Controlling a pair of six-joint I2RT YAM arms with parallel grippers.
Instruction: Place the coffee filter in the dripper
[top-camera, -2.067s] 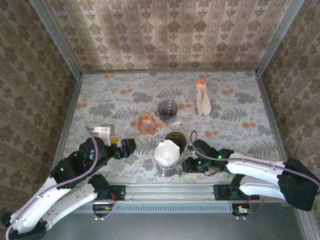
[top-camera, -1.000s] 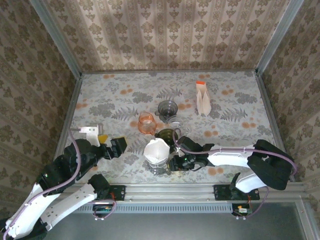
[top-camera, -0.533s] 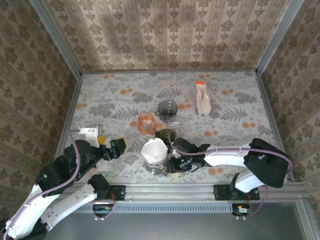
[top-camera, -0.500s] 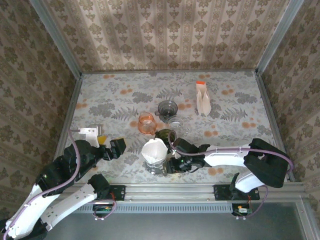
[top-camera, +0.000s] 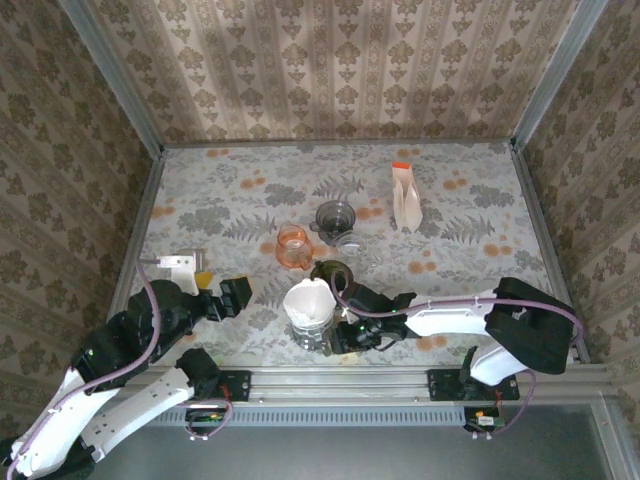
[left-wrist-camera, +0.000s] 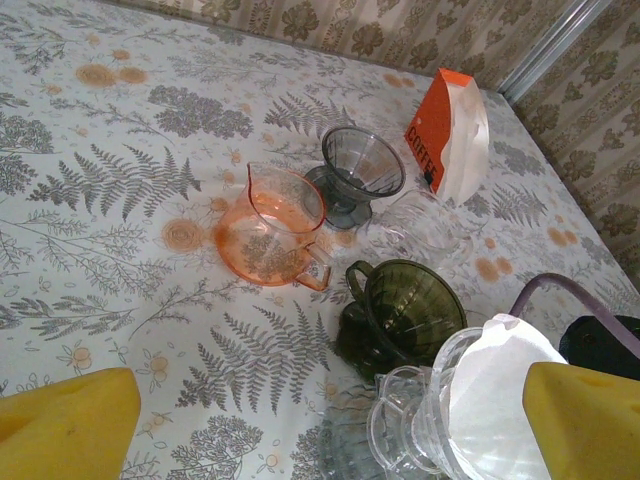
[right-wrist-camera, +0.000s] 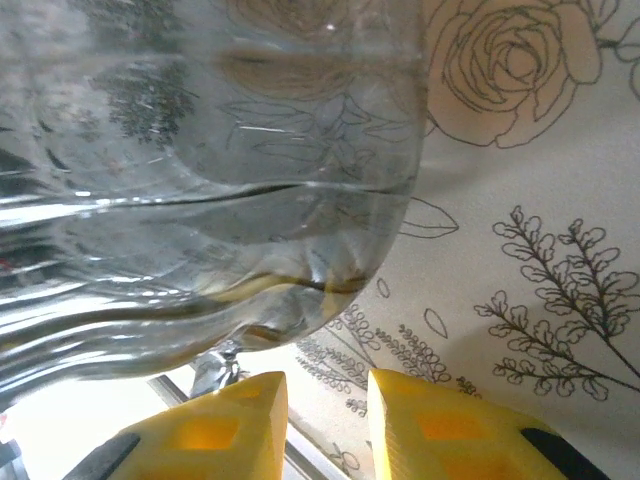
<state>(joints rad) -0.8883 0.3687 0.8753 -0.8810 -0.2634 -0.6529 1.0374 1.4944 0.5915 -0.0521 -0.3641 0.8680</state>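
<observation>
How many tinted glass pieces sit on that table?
3: an orange pitcher left, a smoky grey dripper farther back, a green dripper beside the filter-lined clear dripper.

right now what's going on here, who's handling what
The white coffee filter already sits in the clear dripper, which stands on a glass server near the front edge of the table. The right claw is low beside that glass, its fingers close together with nothing seen between them. The left claw hangs open off to the left, holding nothing. A green dripper, an orange server, a grey dripper and a filter pack stand farther back.
</observation>
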